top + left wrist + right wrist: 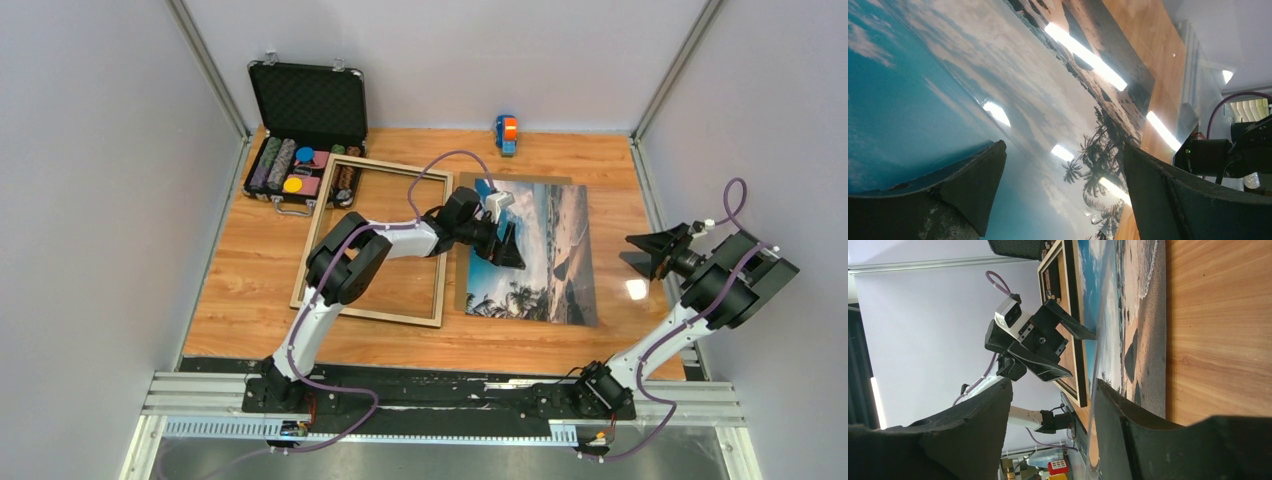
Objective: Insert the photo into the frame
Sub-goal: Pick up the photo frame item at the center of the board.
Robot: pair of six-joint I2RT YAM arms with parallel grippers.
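Note:
The photo (550, 250), a glossy beach print, lies flat on a brown backing board (463, 290) right of centre. The frame (318, 230) lies flat just left of it, pale wood face up. My left gripper (512, 250) hangs open over the photo's left part, with blue sky and palms (1023, 85) between its fingertips. In the right wrist view its upper fingertip (1090, 334) sits at the photo's (1128, 315) surface. My right gripper (640, 255) hovers open off the photo's right edge. A clear pane's edge (1100, 360) stands between its jaws, close to the table-side finger.
An open black chip case (305, 140) with several stacks of chips stands at the back left, touching the frame's far corner. A small blue and orange object (507, 133) sits at the back wall. Grey walls close in three sides, and a metal rail (450, 400) runs along the near edge.

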